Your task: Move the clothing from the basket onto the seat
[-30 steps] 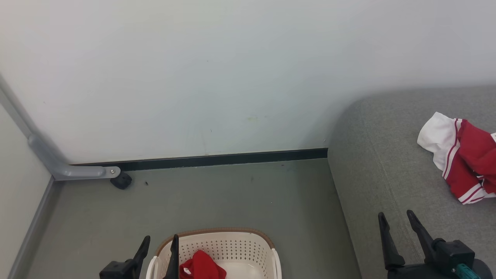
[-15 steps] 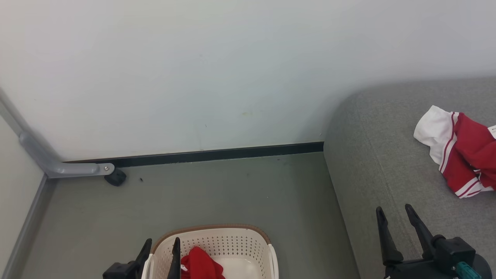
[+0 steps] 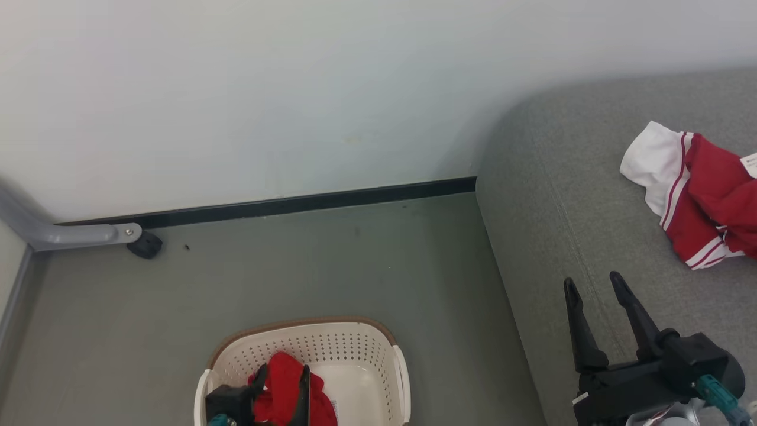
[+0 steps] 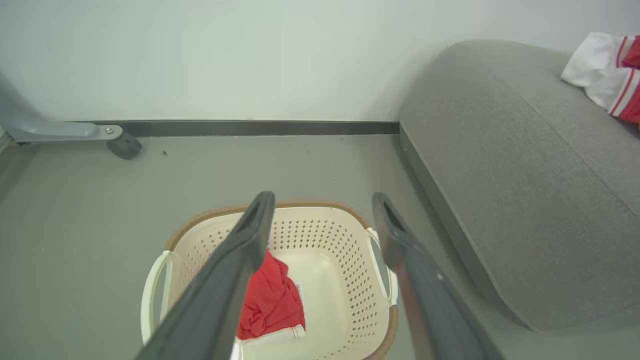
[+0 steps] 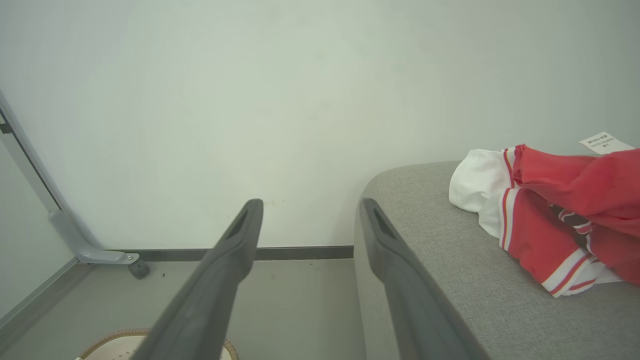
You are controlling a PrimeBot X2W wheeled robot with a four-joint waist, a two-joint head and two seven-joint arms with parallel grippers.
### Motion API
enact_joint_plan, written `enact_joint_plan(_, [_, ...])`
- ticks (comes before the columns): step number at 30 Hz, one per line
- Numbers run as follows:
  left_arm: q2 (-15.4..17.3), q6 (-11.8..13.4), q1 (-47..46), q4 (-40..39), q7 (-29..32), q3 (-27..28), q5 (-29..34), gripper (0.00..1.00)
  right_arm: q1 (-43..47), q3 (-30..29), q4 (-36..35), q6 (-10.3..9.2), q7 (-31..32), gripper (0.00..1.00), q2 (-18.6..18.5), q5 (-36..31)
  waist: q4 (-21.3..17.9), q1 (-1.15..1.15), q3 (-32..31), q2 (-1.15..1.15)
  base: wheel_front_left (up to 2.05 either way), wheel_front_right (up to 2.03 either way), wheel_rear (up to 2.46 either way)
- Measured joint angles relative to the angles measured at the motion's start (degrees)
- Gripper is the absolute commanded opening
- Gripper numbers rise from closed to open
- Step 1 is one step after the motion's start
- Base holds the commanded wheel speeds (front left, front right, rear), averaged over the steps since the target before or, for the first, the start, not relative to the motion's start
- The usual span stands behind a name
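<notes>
On the grey floor (image 3: 355, 266) just in front of the robot stands the basket (image 3: 355, 349), cream with rows of small holes and a brown rim, near the seat (image 3: 562, 207) but not touching it. One red garment (image 3: 284, 378) lies bunched inside, toward the basket's left side, and the left wrist view shows a strip of white at its near edge. The left gripper (image 4: 322, 200) hangs over the basket with its two dark fingers spread wide. From the head view they stand on either side of the red heap. I can't tell whether they touch the cloth, and they are not clamped on it. The seat is a big grey woven sofa with a rounded corner, and it fills the right side of the room up to the pale wall (image 3: 295, 89). On its cushion lies another heap of clothing (image 3: 692, 195), red with a white panel and thin red-and-white stripe trim, and a small white label (image 5: 605, 142) sticks up at its far edge. The right gripper (image 3: 592, 278) hovers above the sofa's front part, fingers parted and empty, well apart from that heap. A black skirting strip (image 3: 295, 204) runs along the foot of the wall. At the far left a grey metal bracket (image 3: 77, 235) ends beside a small black foot (image 3: 145, 244).
</notes>
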Motion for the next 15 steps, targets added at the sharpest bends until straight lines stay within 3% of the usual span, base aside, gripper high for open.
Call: enact_joint_plan(15, [-1.04,-1.53,-11.33,11.96,4.50,-3.47,3.16,1.00,-5.95,0.03,-7.90,-0.02,0.10,1.00,1.29,-0.76,-3.86,0.01,11.39,0.00,0.00,0.00,0.00])
